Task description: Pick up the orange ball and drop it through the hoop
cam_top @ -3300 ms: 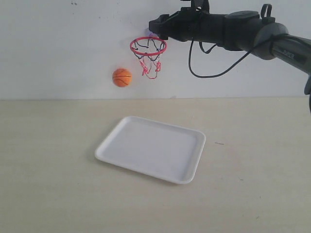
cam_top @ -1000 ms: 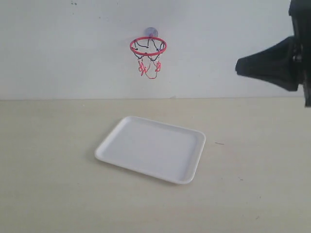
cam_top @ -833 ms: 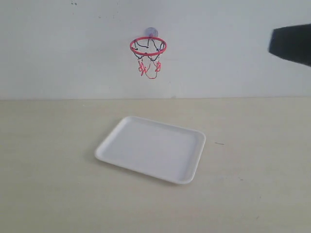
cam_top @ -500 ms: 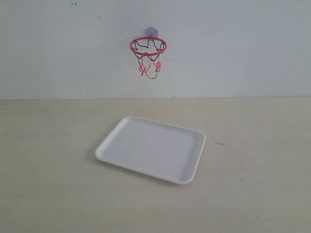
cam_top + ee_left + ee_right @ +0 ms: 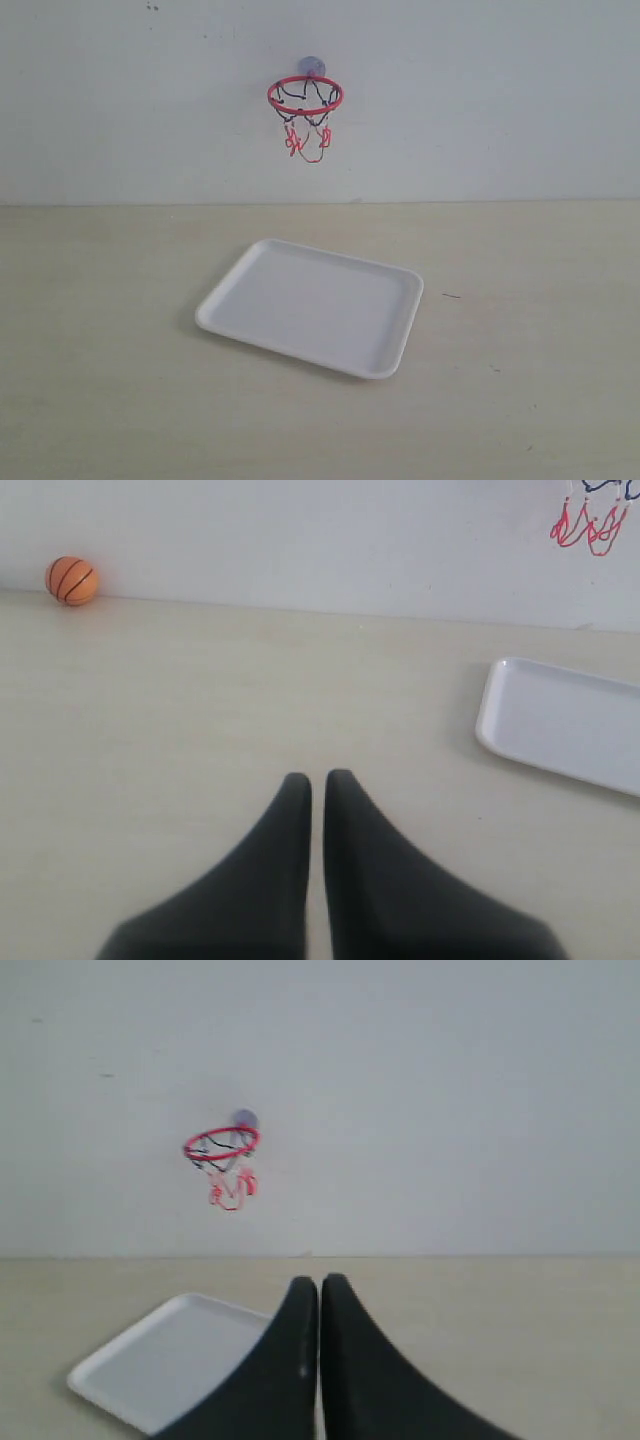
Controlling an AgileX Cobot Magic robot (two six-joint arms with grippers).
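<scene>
The hoop [image 5: 305,96] hangs on the back wall by its suction cup, red rim level, net dangling; it also shows in the right wrist view [image 5: 222,1144], and its net [image 5: 588,522] in the left wrist view. The orange ball [image 5: 72,580] rests on the table against the wall, seen only in the left wrist view and outside the exterior view. My left gripper [image 5: 317,778] is shut and empty, far from the ball. My right gripper [image 5: 320,1282] is shut and empty, high over the table, facing the hoop. Neither arm shows in the exterior view.
A white tray [image 5: 312,305] lies on the pale table in front of the hoop; the left wrist view shows its corner [image 5: 560,720] and the right wrist view its near part [image 5: 165,1360]. The white wall closes off the back.
The right arm has drawn back from the hoop and left the exterior view on the right. The ball, beside the hoop 3.3 s ago, is gone from that view.
</scene>
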